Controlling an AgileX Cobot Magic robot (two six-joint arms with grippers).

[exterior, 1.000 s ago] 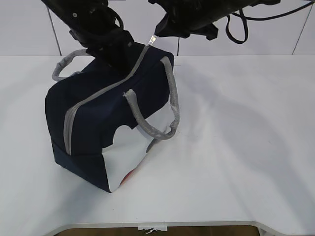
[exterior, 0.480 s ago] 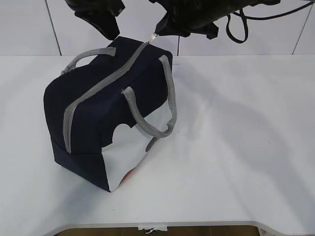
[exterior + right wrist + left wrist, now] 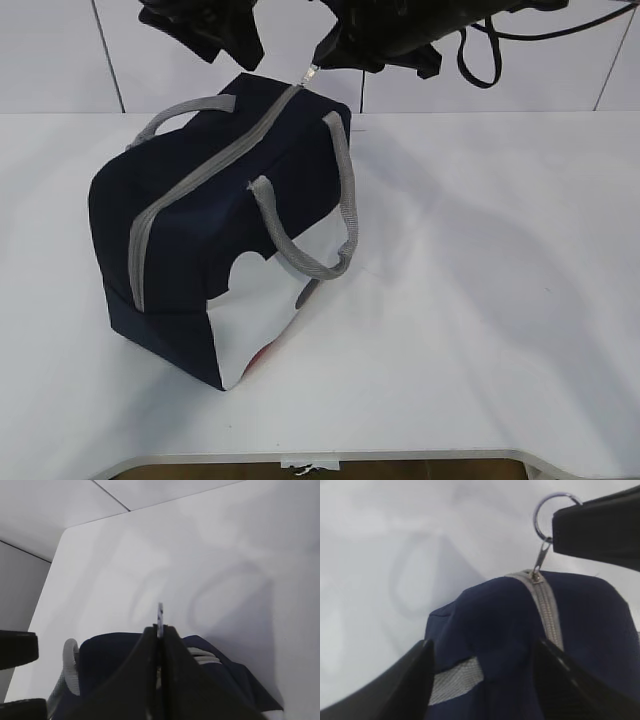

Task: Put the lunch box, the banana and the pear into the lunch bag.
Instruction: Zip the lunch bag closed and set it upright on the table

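Lunch bag sits zipped shut on the left half of the bench, toward the back edge. Right hand pressed together, pinching the zipper pull at the bag's far end. Left hand spread, hanging above the bag top — holding nothing.

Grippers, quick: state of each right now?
Left gripper: open, above the lunch bag, holding nothing.
Right gripper: shut on the zipper pull.

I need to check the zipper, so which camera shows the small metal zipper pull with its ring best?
Left wrist view: the metal zipper pull and ring are clear in the upper right. Exterior view shows it tiny; right wrist view only a sliver.
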